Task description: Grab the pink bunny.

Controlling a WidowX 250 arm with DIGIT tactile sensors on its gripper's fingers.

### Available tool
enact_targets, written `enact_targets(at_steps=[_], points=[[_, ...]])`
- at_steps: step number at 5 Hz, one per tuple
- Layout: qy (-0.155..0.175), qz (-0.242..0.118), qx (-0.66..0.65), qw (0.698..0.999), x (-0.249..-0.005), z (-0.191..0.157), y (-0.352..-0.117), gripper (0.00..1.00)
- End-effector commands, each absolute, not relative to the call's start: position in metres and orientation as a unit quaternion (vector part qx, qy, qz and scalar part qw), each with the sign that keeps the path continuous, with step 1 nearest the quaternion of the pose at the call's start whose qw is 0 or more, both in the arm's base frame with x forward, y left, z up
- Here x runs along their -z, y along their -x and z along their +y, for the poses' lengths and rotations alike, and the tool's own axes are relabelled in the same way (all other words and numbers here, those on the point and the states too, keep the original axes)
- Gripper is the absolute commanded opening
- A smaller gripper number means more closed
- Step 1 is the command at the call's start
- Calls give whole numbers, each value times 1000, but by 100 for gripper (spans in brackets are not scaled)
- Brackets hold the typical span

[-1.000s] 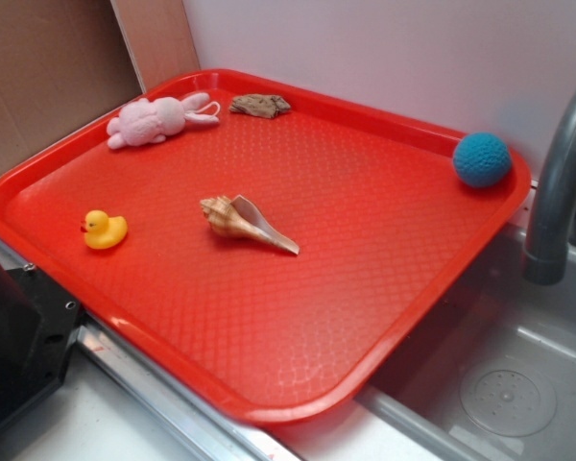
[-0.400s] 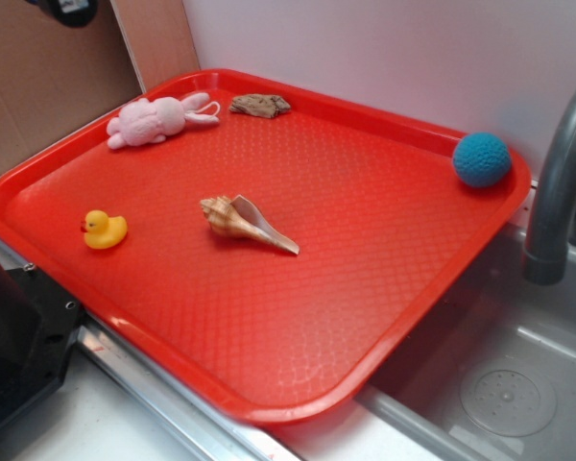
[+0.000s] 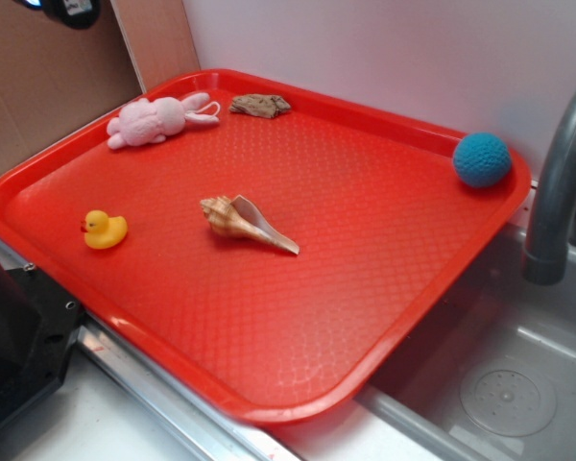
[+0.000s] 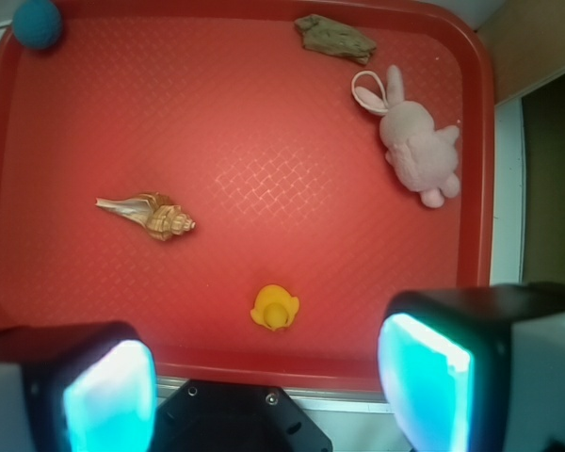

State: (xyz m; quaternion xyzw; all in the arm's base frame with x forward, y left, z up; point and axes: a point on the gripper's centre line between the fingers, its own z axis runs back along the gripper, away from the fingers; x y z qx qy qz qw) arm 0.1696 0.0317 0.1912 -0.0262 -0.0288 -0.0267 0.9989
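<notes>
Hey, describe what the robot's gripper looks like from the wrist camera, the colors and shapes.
The gripper shows two blocky fingers with black outer housings, pale grey sides and glossy cyan-turquoise inner pads that catch the light. Between them at the bottom edge sits a black mount with small screw holes. No cables or markings are visible.

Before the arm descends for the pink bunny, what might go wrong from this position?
The gripper is open, high above the tray's near edge, far from the pink bunny.

1. The bunny lies close to the tray rim; a finger might land on the rim.
2. The brown chunk lies near its ears and could get nudged.
3. The yellow duck lies nearest and could be mistakenly targeted.
</notes>
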Motion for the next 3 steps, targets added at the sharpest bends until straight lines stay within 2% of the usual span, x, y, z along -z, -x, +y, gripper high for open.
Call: enact_targets(at_steps=[1, 2, 3], points=[[-2, -64, 135, 989, -185, 44, -193, 100], [-49, -79, 260, 961, -178, 45, -207, 100], [-42, -55, 262, 963, -149, 63, -235, 100]])
